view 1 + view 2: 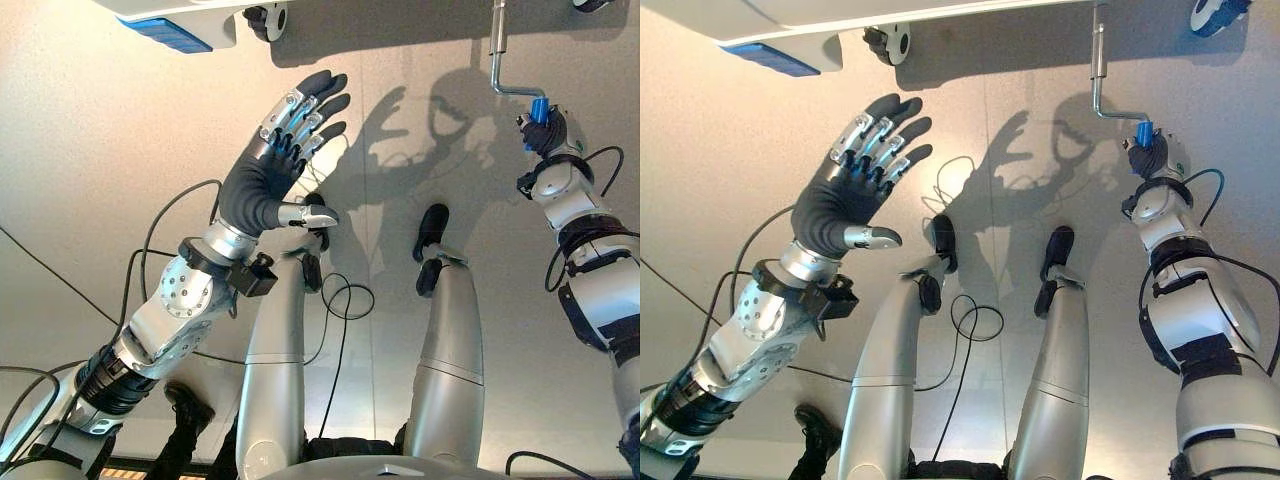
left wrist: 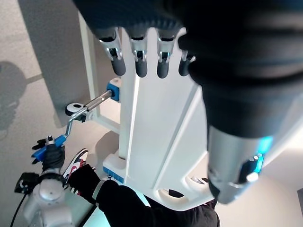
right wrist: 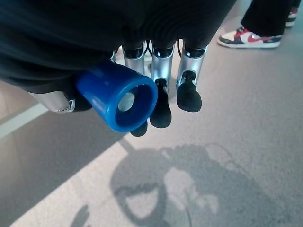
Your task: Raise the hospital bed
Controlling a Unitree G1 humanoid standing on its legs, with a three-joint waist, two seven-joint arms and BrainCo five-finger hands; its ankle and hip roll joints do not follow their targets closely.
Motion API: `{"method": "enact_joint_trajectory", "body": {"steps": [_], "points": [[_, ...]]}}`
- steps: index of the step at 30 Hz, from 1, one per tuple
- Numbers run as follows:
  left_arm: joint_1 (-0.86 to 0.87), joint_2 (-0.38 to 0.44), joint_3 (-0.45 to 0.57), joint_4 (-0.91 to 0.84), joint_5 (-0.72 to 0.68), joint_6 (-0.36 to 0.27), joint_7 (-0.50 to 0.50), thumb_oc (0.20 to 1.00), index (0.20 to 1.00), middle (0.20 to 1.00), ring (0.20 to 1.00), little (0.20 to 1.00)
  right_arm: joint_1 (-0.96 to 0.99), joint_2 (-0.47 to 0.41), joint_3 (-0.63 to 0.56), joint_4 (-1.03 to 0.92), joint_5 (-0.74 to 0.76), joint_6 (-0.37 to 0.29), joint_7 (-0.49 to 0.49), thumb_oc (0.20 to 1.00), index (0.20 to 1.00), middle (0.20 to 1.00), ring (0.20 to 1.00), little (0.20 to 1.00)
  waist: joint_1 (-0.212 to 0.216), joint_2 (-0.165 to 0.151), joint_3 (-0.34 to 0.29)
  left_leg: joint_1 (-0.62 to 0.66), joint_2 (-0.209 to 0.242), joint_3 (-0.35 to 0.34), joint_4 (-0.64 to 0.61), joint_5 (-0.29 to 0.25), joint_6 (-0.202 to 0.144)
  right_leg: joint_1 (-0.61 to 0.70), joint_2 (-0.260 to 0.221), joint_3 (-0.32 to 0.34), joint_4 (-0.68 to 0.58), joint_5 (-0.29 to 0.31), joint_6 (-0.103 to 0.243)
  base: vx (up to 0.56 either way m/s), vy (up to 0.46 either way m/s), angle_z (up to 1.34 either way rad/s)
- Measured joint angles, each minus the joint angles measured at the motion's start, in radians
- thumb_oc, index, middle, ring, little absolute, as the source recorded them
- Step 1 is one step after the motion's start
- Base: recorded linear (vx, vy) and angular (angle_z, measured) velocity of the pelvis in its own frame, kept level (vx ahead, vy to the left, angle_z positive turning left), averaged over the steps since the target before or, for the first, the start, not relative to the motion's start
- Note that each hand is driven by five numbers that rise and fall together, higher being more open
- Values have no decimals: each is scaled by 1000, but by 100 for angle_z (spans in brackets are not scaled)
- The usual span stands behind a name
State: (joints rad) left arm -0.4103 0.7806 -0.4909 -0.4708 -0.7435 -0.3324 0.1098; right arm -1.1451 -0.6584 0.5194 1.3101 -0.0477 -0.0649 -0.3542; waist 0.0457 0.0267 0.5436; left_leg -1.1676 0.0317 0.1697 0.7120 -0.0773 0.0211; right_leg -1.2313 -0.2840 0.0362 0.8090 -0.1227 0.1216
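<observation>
Left hand (image 1: 268,170) raised with fingers spread, right hand (image 1: 545,133) curled round blue crank handle (image 3: 117,95).

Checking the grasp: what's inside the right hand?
The crank's blue handle sits inside the right hand, its open end sticking out past the fingers curled beside it. The rest of the handle is covered by the hand; the metal crank arm runs up toward the bed.

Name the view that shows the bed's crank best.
The left wrist view: the whole crank shows, from its blue socket on the bed to the right hand shut on its grip. The eye views crop the shaft's top. The right wrist view gives the blue grip's end.
</observation>
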Motion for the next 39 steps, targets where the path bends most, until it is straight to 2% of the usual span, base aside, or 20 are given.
{"method": "enact_joint_trajectory", "body": {"steps": [13,22,27,39], "points": [[-24,-87,0,28,0,5,28,1000,1000,1000,1000,1000,-23,96,-14,23,12,56,-2,200,200,200,200,200,3,20,-3,19,5,-16,-24,19,-21,1,1,-17,27,-19,-26,-1,5,1],[-26,-109,0,30,1,16,30,1000,1000,1000,1000,1000,-21,109,-11,5,24,71,10,200,200,200,200,200,11,31,-4,25,7,-28,-27,28,-35,1,7,-22,44,-29,-42,0,0,0],[-25,-135,2,33,1,17,40,1000,1000,1000,1000,1000,-9,144,8,-18,33,82,18,200,200,200,200,200,14,32,-4,29,14,-31,-32,31,-44,1,15,-25,49,-33,-49,0,0,0],[-1,-149,43,43,2,22,72,1000,1000,1000,1000,1000,50,152,49,-204,32,130,55,200,200,200,200,200,-3,34,-3,43,33,-39,-46,35,-63,2,35,-34,54,-43,-65,0,5,-1]]}}
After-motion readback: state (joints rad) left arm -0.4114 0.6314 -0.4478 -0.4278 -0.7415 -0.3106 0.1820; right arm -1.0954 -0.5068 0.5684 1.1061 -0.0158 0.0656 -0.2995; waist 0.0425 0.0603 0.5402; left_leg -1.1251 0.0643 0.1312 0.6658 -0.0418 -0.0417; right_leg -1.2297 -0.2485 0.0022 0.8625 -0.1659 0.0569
